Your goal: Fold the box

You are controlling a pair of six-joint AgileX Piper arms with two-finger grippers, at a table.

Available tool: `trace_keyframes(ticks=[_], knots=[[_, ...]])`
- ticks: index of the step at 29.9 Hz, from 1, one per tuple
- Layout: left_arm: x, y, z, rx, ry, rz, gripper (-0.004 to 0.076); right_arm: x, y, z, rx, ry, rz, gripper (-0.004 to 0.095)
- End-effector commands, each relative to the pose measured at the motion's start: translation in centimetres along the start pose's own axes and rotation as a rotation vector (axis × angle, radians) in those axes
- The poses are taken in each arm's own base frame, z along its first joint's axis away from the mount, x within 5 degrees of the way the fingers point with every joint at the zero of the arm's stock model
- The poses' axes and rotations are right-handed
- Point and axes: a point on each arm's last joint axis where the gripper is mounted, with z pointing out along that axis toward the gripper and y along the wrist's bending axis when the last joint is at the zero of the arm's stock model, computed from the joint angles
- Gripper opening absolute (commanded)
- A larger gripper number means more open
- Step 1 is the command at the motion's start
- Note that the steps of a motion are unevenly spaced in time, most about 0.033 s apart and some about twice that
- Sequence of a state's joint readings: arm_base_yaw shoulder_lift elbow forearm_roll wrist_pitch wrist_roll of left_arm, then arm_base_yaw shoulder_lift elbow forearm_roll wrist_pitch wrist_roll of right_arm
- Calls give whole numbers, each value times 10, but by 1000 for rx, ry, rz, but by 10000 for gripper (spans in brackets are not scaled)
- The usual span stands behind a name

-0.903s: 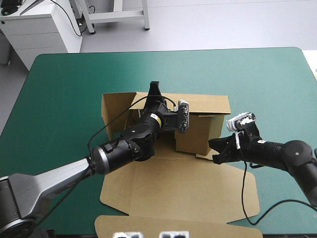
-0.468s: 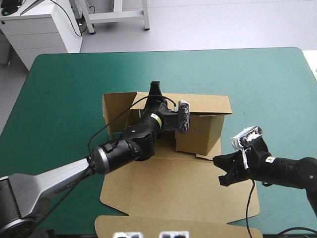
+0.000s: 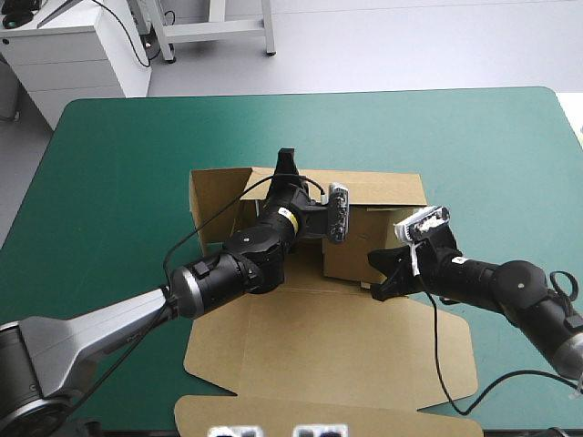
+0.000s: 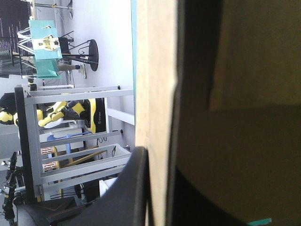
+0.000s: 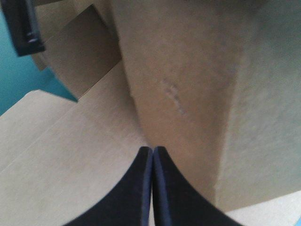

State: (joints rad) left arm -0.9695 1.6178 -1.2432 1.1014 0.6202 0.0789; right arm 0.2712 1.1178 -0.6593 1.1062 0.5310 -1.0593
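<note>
Where the high view hides both grips, the wrist views tell. The left gripper [image 4: 158, 159] pinches a wall of the box [image 3: 328, 346]; the right gripper [image 5: 153, 149] has its 2 fingers clenched together, empty.

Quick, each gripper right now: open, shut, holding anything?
Left gripper: shut on the box, gripping its raised edge.
Right gripper: shut, holding nothing, pointed at the box.

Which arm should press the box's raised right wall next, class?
Right. The right arm, jaws shut, points at that wall of the box; the left arm is busy, jaws clamped on the far wall.
</note>
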Motion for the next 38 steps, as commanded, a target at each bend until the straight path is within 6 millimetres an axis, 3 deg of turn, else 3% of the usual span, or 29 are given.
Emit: trace_keyframes(ticks=[1,11,29,33,38], knots=[[-8,8,-11,-13,-74,-52,-8,-15,3,1,13,-103,-2,-5],[-8,9,-11,-18,-80,-45,-8,-19,7,16,140,-161,-17,-4],[-1,11,-10,-37,-3,-24,-8,-28,-2,-1,284,-294,126,-2],[0,10,-10,-36,4,-25,-8,-30,-9,-4,343,-320,135,-2],[0,10,-10,-36,11,-25,-8,-29,-36,-15,394,-310,176,-2]])
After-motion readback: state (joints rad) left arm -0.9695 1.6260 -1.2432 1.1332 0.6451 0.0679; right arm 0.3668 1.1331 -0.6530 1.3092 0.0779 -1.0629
